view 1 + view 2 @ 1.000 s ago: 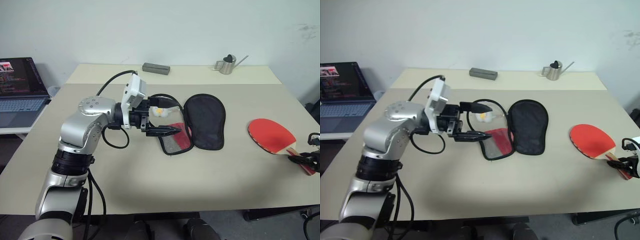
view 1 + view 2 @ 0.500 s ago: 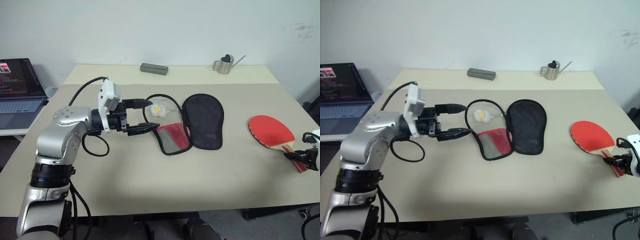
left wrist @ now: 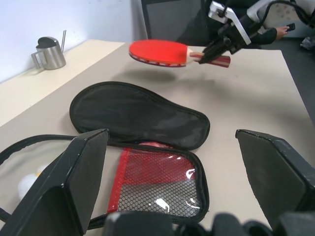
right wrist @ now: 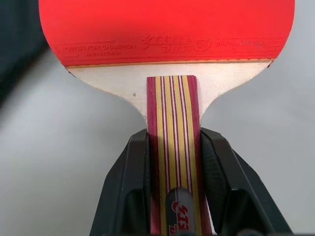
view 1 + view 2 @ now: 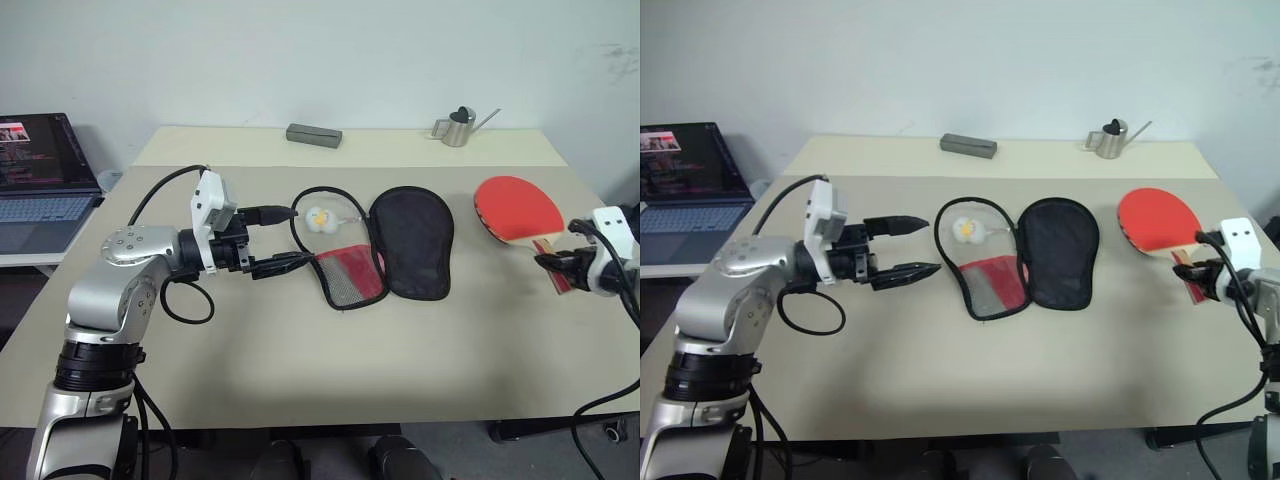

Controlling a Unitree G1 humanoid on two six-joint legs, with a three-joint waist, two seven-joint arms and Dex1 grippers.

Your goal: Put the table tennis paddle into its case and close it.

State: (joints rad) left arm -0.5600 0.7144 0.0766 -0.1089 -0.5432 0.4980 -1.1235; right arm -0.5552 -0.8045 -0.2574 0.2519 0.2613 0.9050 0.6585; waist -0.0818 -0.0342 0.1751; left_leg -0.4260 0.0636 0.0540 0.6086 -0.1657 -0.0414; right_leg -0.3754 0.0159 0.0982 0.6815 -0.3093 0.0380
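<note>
Right gripper pinches one table tennis paddle (mid-right); left gripper spread beside one open case; watering can upper right.

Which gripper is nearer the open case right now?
Left. The left gripper hangs open right beside the case, at its mesh-pocket half. The right gripper is off past the case's other side, shut on the table tennis paddle, held above the table.
</note>
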